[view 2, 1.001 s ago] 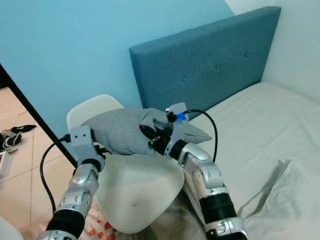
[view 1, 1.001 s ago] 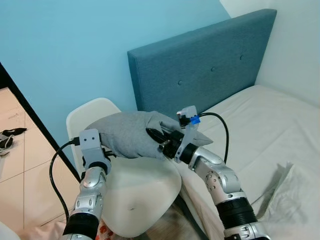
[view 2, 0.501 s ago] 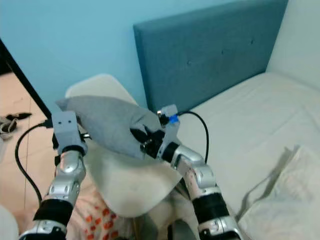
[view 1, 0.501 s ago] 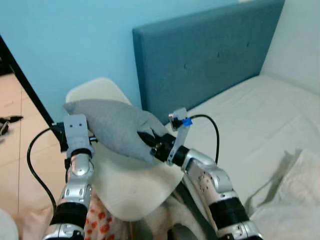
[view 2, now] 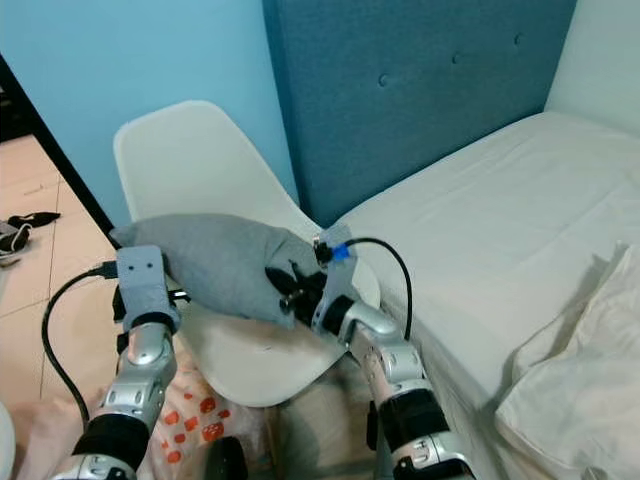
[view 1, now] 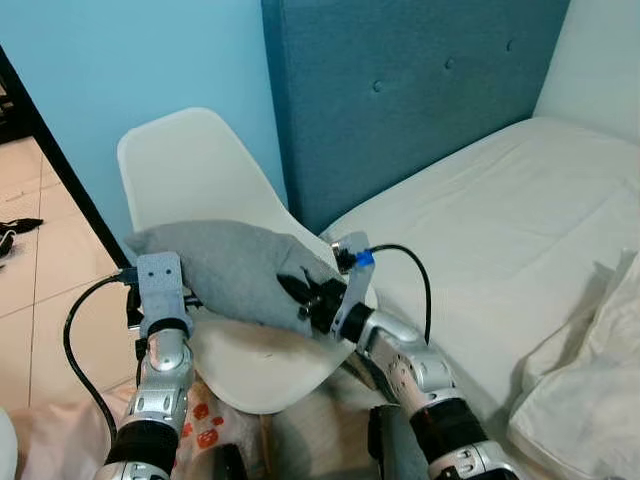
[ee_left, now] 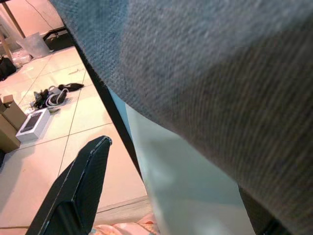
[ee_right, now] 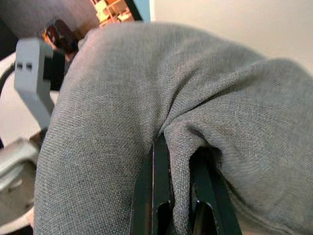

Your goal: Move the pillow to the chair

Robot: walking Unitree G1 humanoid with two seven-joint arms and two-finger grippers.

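Beside the blue headboard [view 1: 420,90], the right gripper, seemingly, clamps the pillow [view 1: 225,270] over the white chair [view 1: 190,170].

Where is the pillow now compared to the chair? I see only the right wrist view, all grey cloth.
Observer: The pillow is low over the seat of the white chair; I cannot tell if it touches.
Operator: Is the left hand holding it too?
Observer: The left hand is at its other end; one finger stands clear of the cloth.
Operator: What is beside the chair?
Observer: A bed with a blue headboard, on the robot's right.
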